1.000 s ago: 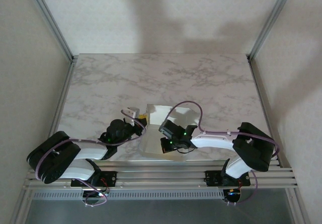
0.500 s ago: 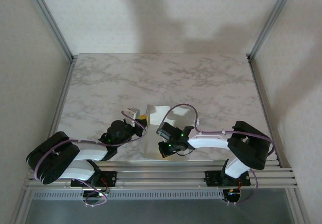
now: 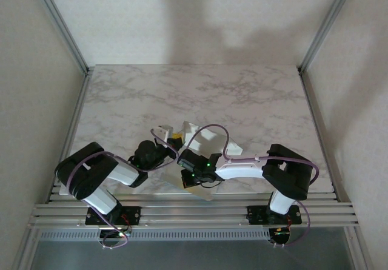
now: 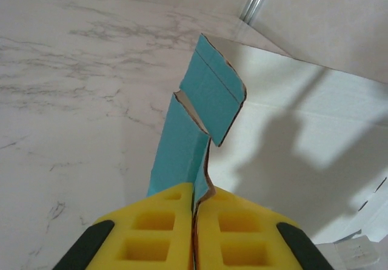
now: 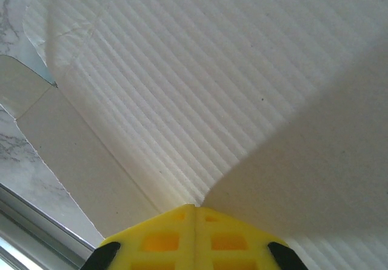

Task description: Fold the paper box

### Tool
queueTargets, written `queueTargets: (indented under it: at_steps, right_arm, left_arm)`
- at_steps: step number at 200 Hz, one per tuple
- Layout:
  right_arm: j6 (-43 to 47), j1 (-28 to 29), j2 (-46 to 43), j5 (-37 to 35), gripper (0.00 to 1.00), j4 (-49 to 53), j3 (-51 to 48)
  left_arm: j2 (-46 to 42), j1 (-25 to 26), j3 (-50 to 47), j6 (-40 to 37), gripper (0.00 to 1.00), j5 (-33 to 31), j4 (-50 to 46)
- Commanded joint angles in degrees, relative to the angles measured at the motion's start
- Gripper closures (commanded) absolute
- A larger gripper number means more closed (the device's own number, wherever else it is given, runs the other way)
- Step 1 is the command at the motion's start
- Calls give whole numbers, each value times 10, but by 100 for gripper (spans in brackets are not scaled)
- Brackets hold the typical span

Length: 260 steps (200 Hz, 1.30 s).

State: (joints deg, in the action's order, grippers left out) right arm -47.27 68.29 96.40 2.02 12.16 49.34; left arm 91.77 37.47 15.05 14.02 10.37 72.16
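Two closed grippers. On the table (image 3: 254, 100), front-centre between the arms, the paper box (image 3: 195, 130) stands partly raised; I judge it light, thin and crease-prone (hold edges near score lines). My right gripper (image 5: 195, 209) presses on its pale panel; my left gripper (image 4: 195, 192) pinches a turquoise flap (image 4: 212, 94).

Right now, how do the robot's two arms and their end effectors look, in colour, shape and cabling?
Both arms, the left arm and the right arm, have white links between bulky black joints, with a thin purple cable running along each. Small green lights glow on the right wrist. The left end effector and right end effector have yellow fingers with square recesses and black sides.
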Motion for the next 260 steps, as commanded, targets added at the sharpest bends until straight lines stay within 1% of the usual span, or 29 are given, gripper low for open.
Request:
queueTargets:
  at_steps: [1,9,28,51,81,129,148,166,176,224,260]
  right_arm:
    - [-14,3,15,-54,100,17,-25]
    - [-15,2,14,-55,100,16,-27]
    - [-24,2,12,-66,100,24,-28]
    - [-33,1,5,-77,100,27,-34]
    - [-30,-3,-5,-70,100,10,-39]
    - [-14,-9,-11,-49,100,-11,-41]
    - [-13,-11,-11,-45,100,-13,-43]
    - [-12,-12,-11,-41,100,-14,-43]
    - [-10,-13,-10,-38,100,-14,-43]
    - [-4,-21,-21,-26,100,-21,-47]
    - [11,-32,-28,-7,100,-28,-50]
  left_arm:
    - [24,-14,-8,2,88,67,-57]
    - [19,-20,-9,-9,86,82,-59]
    - [-7,-29,-12,-34,83,86,-80]
    - [-38,-47,-19,-54,82,94,-107]
    - [-55,-50,-32,-72,83,90,-104]
    - [-24,-50,-21,-66,92,108,-66]
    - [-11,-49,-10,-58,95,117,-62]
    - [-5,-48,-1,-58,97,113,-70]
    - [-3,-48,4,-62,100,107,-77]
    - [4,-45,25,-80,100,96,-101]
    - [0,-35,49,-102,100,93,-142]
